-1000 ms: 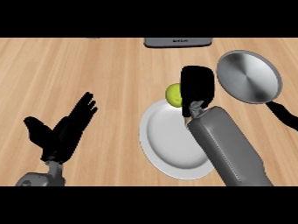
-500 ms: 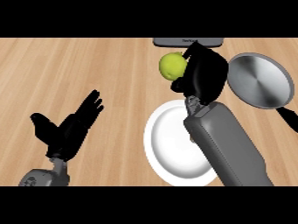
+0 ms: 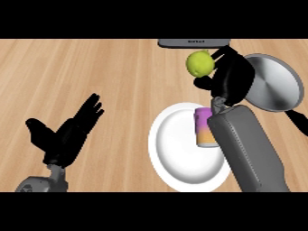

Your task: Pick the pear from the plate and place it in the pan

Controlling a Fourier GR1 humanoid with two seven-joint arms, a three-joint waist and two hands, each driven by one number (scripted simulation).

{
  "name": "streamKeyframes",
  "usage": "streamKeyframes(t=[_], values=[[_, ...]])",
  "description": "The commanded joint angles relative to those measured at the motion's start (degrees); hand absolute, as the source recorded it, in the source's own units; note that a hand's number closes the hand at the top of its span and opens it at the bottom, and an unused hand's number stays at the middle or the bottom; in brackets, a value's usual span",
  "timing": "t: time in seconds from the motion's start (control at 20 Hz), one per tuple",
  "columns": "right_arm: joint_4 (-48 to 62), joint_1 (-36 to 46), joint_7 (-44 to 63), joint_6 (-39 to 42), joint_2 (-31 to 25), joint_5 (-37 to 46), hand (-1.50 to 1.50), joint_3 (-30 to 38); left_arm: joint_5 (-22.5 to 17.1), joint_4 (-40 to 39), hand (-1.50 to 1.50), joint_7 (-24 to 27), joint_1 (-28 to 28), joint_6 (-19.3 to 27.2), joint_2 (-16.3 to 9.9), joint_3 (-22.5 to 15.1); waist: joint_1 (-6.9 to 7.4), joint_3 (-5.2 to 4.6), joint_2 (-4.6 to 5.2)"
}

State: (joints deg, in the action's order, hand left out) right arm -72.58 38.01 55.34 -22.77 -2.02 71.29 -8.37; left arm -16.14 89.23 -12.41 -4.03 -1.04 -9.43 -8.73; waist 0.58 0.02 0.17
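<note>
**Pear lifted off the plate, now level with the pan**

The pear (image 3: 199, 63) is off the plate and up in the air, held in the curled fingers of the right hand (image 3: 228, 79). A second ago it sat at the plate's far rim with the hand closing over it; half a second ago it was already raised. Now it hangs just left of the pan (image 3: 273, 82), beyond the plate's far edge — so the pick is done and only the carry and release remain.

The pear shows on the hand's left side, thumb and fingers wrapped round its right half. The pan lies to the right of the hand, partly hidden behind it, so the next move is likely a short sideways shift over the pan before letting go.

The white plate (image 3: 176, 149) now shows a small can (image 3: 206, 128) with purple and orange bands — lying on it, it seems, though the grey forearm covers its right side.

The left hand (image 3: 66, 135) rests open at the lower left, fingers up, well apart from everything else.
</note>
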Motion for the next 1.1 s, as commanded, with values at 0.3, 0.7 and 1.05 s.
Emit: streamKeyframes(t=[0.3,0.7,1.05], values=[[17.8,1.7,-10.4,-15.4,-8.3,-0.6,1.5,10.3,0.7,-0.5,0.0,-2.1,-2.1,0.4,1.7,0.4,0.11,0.01,0.16],[31.8,2.6,-18.5,-32.6,-15.0,-3.9,1.5,19.6,0.8,-1.2,0.0,0.7,-1.4,-1.2,1.9,0.6,0.81,0.08,0.55],[46.1,7.7,-34.3,-35.6,-22.2,-14.7,1.5,27.0,2.9,1.1,0.0,-1.0,-1.0,0.8,4.1,-2.0,2.0,0.2,0.93]])
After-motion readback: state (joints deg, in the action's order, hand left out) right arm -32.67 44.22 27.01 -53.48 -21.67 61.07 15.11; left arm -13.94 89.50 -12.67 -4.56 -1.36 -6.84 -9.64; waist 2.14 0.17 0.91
